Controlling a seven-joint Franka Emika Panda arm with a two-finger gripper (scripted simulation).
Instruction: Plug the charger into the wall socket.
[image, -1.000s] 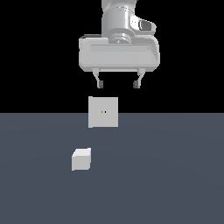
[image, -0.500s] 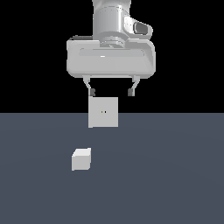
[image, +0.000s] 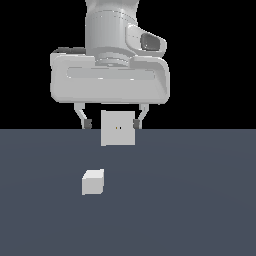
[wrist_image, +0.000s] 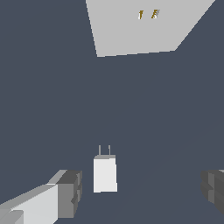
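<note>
The gripper hangs wide open above the dark worktop with nothing between its fingers. In the exterior view its two dark fingertips sit at either upper edge of the wall socket, which stands upright at the far side of the worktop.

The charger lies loose on the worktop, well apart from the wall socket, nearer the camera and slightly toward the exterior view's left of it. The gripper is high above the charger and not touching it.

The wrist view gives the relation that matters most. The charger appears as a small white block with two thin prongs projecting from the end that faces the wall socket, but its long axis points well left of the socket's two small yellowish holes. The block lies between the two fingertips but much closer to that one than to the opposite pad, so the gripper is off-centre over it.

The coming move probably calls for a small sideways correction toward the charger, then a straight descent so the fingers close across its narrow sides and leave the prongs free.
</note>
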